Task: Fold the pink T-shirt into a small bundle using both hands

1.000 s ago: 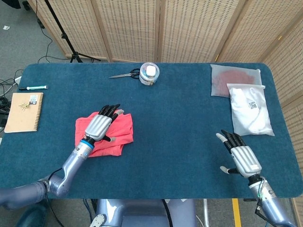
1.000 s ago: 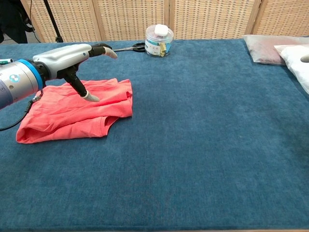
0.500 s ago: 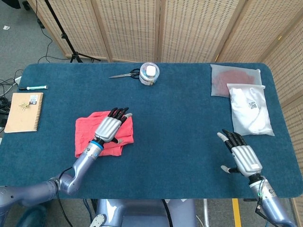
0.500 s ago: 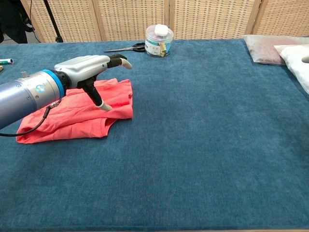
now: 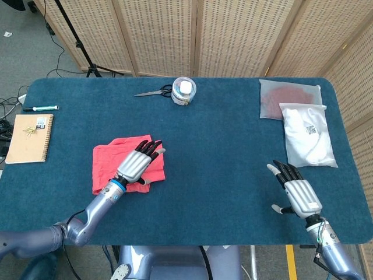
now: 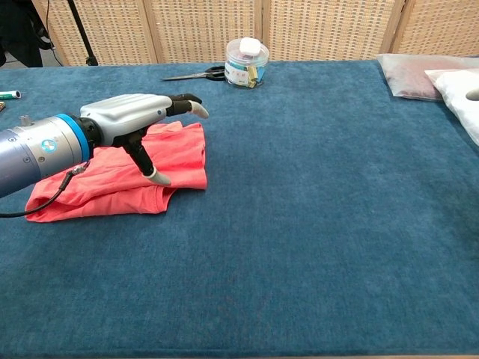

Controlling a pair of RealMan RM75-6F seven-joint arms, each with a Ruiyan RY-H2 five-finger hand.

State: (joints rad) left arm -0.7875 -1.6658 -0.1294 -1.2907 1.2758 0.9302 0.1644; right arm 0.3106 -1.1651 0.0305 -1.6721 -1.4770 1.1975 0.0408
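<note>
The pink T-shirt [image 5: 105, 161] [image 6: 105, 177] lies folded into a rough bundle on the blue table, left of centre. My left hand [image 5: 139, 164] [image 6: 135, 120] hovers flat over the bundle's right part, fingers spread and stretched out, thumb pointing down toward the cloth; it holds nothing. My right hand [image 5: 296, 192] is far off at the table's front right, fingers apart and empty, seen only in the head view.
A clear jar [image 5: 184, 91] and scissors [image 5: 154, 92] lie at the back centre. Two plastic bags [image 5: 307, 132] sit at the right edge. A notebook [image 5: 30, 138] and a marker [image 5: 41, 108] lie at the left edge. Blue table [image 5: 221, 151].
My left hand has slid toward the front right across the shirt, ending over its right edge. The right hand has barely moved.
</note>
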